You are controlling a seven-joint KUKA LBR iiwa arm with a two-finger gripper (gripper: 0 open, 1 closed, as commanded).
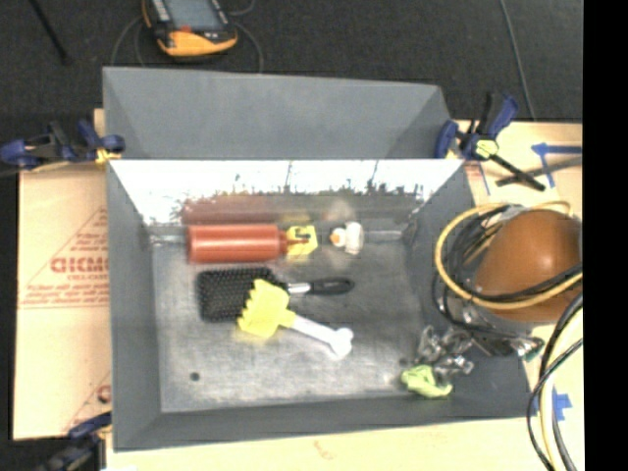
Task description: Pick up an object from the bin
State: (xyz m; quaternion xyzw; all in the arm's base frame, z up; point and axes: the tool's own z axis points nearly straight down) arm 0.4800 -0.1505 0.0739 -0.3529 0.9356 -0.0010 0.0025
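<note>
We've got the gripper (442, 355) down in the near right corner of the grey metal bin (133, 292), right at a small lime-green thing (426, 382) that's lumpy and crumpled-looking. Can't tell if the pincer's wide or narrow. Further left are a glossy red cylinder (234, 243), a bristly black hairbrush (229, 293) and a yellow brush (264, 312).

The grey metal bin (294, 373) is carrying a handful of loose things on its floor. A red tube (235, 243) is lying along the back wall, with a small yellow piece (301, 241) touching its right end and a white and orange bit (345, 235) just beside that. A black hairbrush (232, 293) is resting near the middle, and a yellow brush (265, 312) with a white handle is overlapping its front edge. A small green piece (428, 384) is sitting in the near right corner.
</note>
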